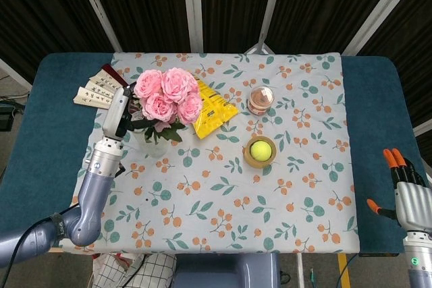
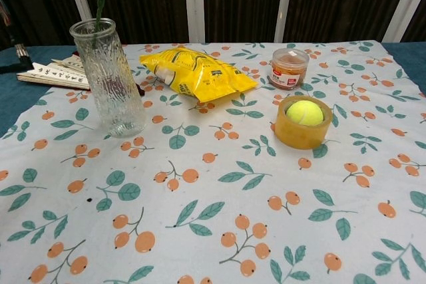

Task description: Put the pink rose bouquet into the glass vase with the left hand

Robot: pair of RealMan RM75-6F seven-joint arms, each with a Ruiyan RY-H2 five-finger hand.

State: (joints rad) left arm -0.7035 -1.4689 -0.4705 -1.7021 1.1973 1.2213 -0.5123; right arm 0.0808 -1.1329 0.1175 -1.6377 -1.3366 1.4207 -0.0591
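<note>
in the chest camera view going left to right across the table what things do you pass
Folded fan → glass vase → yellow snack bag → small jar with a red label → tape roll holding a tennis ball.

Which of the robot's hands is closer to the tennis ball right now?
Left. The left hand holds the pink roses over the vase, across the cloth from the tennis ball. The right hand waits over the table's far right edge.

The glass vase (image 2: 110, 78) is clear with a rough, rippled texture. Yellow snack bag (image 2: 197, 72) looks like glossy crinkly plastic. Tablecloth (image 2: 219, 217) is matt printed cloth, tennis ball (image 2: 304, 112) fuzzy felt.
</note>
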